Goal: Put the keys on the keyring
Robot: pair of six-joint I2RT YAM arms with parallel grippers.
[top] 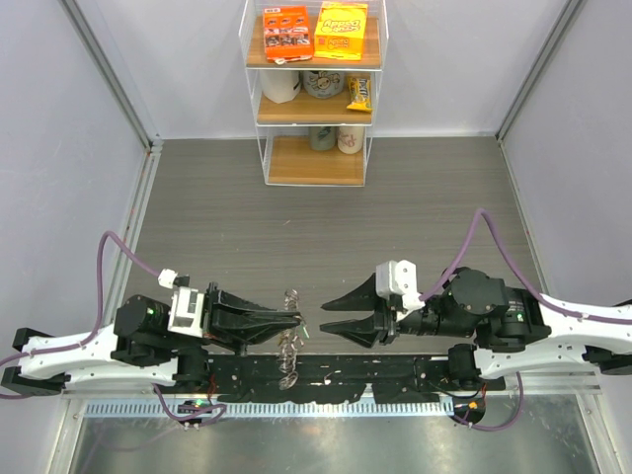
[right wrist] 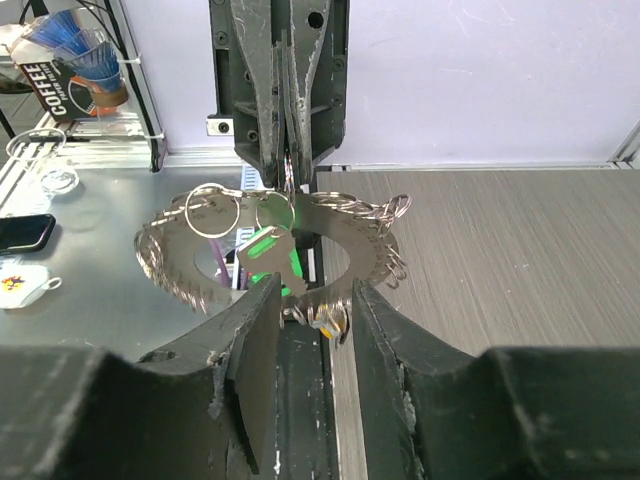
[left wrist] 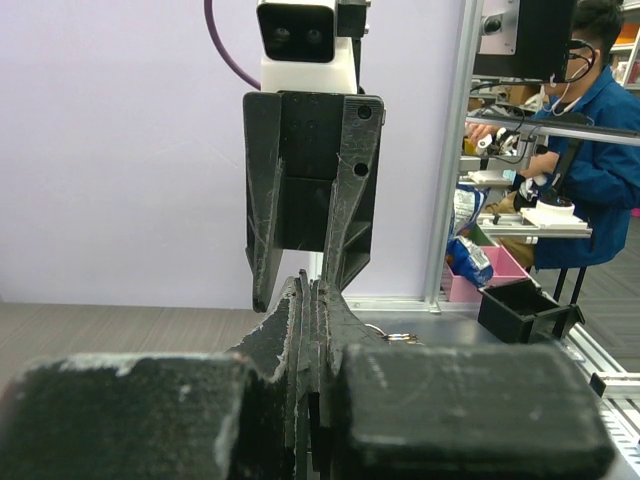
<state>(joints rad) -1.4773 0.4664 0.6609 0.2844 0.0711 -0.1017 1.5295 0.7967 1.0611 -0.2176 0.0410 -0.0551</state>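
A wire shelf (top: 314, 158) stands at the far edge of the grey desk (top: 425, 197). Its top board holds an orange box (top: 287, 33) beside a yellow box (top: 341, 30); the middle one holds a white cup (top: 280, 86) and a yellow snack bar (top: 359, 93). Off the desk, a person in a blue jacket (left wrist: 590, 150) sits near a black bin (left wrist: 525, 310). A coffee box (right wrist: 70, 80) and a black phone (right wrist: 22, 232) lie on a neighbouring surface.

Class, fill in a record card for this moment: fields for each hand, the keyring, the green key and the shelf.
keyring: upright, edge-on to the top camera, fanned with silvery keys
left hand: shut on the keyring's rim
right hand: open, facing the ring, holding nothing
green key: at the ring's hollow centre; threaded or not, unclear
shelf: far end, snack boxes on top
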